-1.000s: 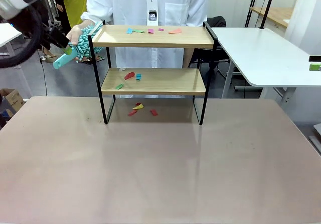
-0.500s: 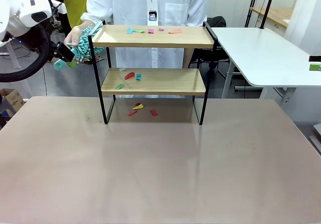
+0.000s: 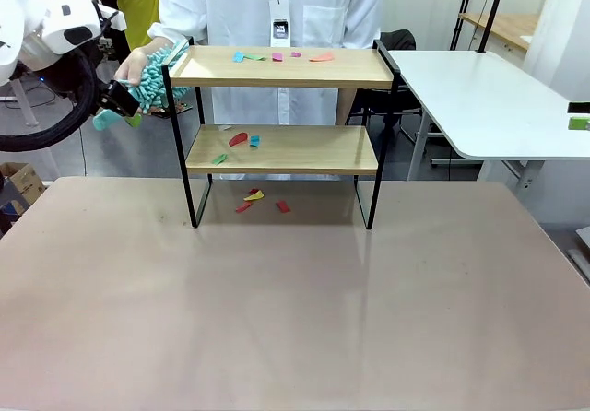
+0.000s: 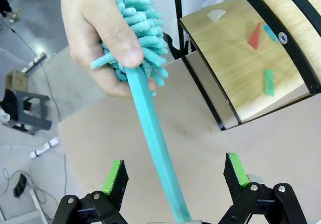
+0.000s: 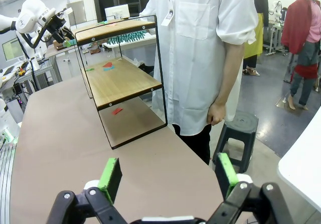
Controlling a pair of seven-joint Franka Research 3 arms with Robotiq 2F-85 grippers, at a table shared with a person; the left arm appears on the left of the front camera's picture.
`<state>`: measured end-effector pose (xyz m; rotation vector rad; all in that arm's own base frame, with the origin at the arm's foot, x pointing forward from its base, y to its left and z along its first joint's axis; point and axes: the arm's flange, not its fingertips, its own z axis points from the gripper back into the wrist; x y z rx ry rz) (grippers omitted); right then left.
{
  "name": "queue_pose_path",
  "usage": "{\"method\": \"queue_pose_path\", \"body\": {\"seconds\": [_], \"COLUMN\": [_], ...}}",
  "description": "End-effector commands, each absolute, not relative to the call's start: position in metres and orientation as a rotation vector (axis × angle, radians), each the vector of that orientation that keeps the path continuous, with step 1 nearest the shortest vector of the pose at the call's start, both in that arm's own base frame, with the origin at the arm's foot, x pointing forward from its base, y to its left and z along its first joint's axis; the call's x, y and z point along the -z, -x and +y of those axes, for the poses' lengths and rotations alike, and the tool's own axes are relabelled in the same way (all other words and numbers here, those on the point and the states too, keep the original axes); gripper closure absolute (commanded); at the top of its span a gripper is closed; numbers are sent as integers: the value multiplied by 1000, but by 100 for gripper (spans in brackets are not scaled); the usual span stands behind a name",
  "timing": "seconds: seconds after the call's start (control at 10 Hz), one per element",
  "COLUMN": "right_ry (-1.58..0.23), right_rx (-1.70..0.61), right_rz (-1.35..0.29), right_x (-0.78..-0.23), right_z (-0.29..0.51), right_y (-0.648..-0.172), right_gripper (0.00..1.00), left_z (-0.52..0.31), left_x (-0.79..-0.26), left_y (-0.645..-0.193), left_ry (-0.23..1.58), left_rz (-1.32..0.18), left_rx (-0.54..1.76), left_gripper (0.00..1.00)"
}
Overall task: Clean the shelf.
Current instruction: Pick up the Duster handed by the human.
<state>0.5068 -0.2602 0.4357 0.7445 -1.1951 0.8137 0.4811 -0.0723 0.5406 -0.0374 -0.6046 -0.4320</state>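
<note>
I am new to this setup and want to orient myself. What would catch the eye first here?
A person's hand holds a teal chenille duster by its fluffy head at the left end of the shelf, its handle lying inside the open left pincer. Both wooden boards and the table beneath carry coloured scraps.

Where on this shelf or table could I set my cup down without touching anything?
The table in front of the shelf is bare, as are the lower board's right half and the top board's right end. Crowded: scraps litter the rest of both boards and under the shelf; a hand, the duster and the left tool meet at the top-left corner.
</note>
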Motion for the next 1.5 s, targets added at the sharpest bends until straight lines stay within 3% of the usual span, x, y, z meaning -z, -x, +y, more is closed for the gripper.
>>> {"method": "queue_pose_path", "body": {"seconds": [0.0,0.1,0.2,0.4,0.5,0.7,1.4], "right_ry": [-743,-743,-743,-743,-743,-743,-743], "right_rx": [-818,-818,-818,-818,-818,-818,-818], "right_rz": [-1196,-1196,-1196,-1196,-1196,-1196,-1196], "right_x": [-438,-438,-438,-438,-438,-438,-438], "right_z": [-259,-259,-259,-259,-259,-259,-259], "right_y": [-507,-507,-507,-507,-507,-507,-507], "right_gripper": [0,0,0,0,0,0,0], "left_z": [-75,-74,-73,-74,-73,-73,-67], "left_x": [-544,-545,-546,-545,-546,-547,-553], "left_y": [-486,-486,-486,-485,-485,-484,-480], "left_ry": [6,-1,-4,-17,-26,-46,-81], "left_rz": [-631,-631,-627,-620,-616,-605,-626], "left_rx": [425,422,422,415,411,398,316], "left_gripper": [59,60,100,100,86,100,100]}}
